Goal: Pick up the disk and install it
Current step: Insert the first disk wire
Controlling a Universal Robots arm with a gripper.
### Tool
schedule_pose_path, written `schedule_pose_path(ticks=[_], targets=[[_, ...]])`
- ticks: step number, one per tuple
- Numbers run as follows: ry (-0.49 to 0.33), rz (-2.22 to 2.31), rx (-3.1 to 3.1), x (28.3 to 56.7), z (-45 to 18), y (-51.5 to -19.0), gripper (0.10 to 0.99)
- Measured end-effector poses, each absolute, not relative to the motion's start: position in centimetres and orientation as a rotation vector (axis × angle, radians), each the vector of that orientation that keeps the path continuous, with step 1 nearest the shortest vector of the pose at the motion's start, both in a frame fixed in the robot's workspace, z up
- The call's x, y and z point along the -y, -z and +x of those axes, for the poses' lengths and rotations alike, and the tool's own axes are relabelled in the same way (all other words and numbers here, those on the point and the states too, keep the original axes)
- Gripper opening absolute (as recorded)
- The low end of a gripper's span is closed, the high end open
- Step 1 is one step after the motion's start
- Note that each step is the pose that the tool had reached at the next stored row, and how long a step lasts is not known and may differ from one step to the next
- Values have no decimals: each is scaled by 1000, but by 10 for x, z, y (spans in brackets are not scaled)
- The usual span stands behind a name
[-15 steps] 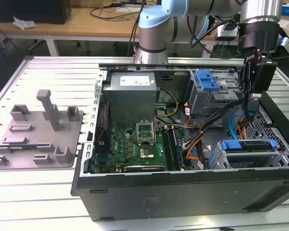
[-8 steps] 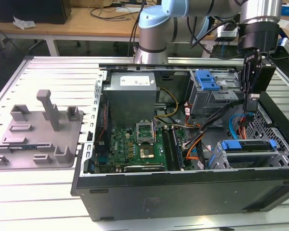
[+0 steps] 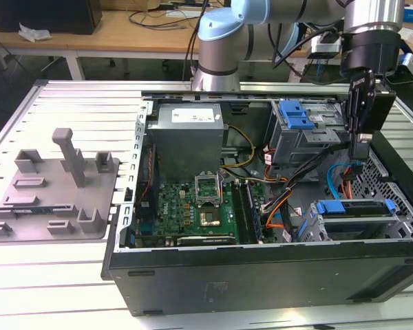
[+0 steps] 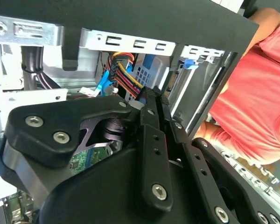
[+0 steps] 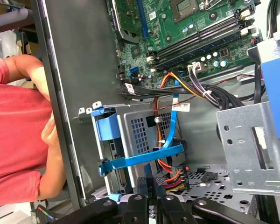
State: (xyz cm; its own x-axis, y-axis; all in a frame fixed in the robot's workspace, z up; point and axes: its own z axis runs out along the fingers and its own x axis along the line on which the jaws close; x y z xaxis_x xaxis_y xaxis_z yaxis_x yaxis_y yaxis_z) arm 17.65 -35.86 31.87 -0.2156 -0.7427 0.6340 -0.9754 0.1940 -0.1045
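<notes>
- PC case (image 3: 261,275), open on slatted table (image 3: 69,103): holds motherboard (image 3: 193,206), grey PSU box (image 3: 189,134), upper drive cage (image 3: 299,134) and lower drive cage (image 3: 372,227).
- Disk (image 3: 354,208): lies flat in lower drive cage at the exterior view's right, blue carrier (image 5: 140,156) around it. Long axis approx. left-right in that view, though partly hidden.
- Gripper (image 3: 360,157) (image 4: 157,95): hangs over cables (image 3: 282,213) betw. the cages, apart from disk, fingers nearly closed, most likely something thin betw. them.
- Person's red top (image 5: 14,130) beside case wall.
</notes>
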Motion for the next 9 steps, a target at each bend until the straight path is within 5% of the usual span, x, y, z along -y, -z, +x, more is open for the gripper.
schedule_pose_path(ticks=[9], targets=[[-587,1673,2122,377,177,-326,165]])
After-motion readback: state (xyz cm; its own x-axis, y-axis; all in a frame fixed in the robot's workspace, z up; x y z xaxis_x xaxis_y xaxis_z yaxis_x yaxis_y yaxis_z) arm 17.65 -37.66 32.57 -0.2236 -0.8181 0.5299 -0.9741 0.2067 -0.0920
